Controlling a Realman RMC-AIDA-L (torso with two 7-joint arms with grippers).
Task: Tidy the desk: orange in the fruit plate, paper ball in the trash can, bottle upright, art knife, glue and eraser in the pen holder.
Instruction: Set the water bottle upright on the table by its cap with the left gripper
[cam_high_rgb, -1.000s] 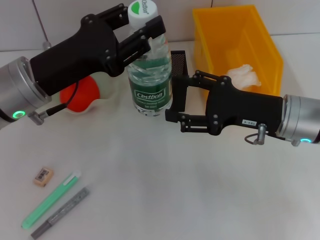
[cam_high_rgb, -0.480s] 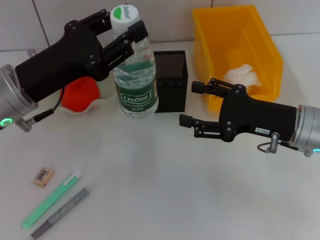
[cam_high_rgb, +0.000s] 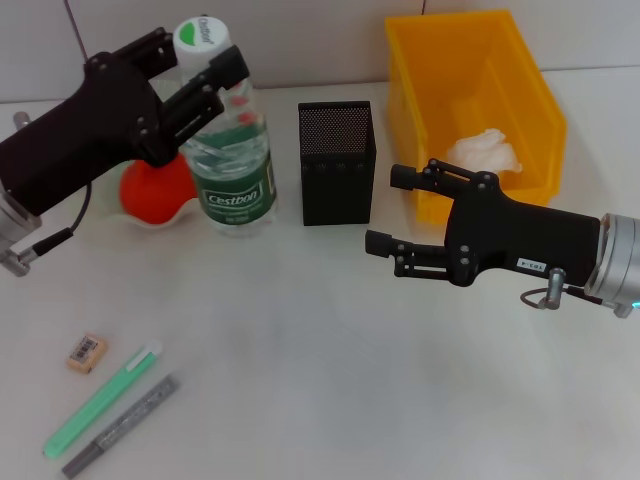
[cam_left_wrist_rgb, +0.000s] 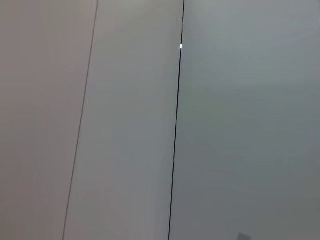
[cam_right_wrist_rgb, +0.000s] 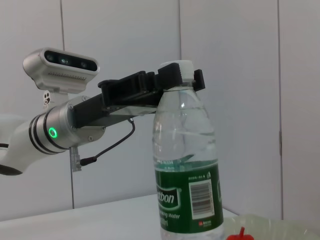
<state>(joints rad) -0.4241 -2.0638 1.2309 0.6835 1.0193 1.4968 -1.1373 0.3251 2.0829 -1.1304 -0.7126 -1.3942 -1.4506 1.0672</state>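
A: What do the arms look like?
B: Both end in matte black, blocky housings studded with small screws. The left hand (cam_high_rgb: 200, 62), upper left of the head view, trails a thin black cable.
A: And the right hand (cam_high_rgb: 400, 210)?
B: Centre right of that view: a silver cylindrical wrist, a small white label, a metal ring. In the right wrist view, the left arm's silver wrist carries a green light.

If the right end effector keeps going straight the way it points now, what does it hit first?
Probably the bottle, which sits centred in the right wrist view. The right end effector would likely pass in front of the pen holder, though depth is unclear.
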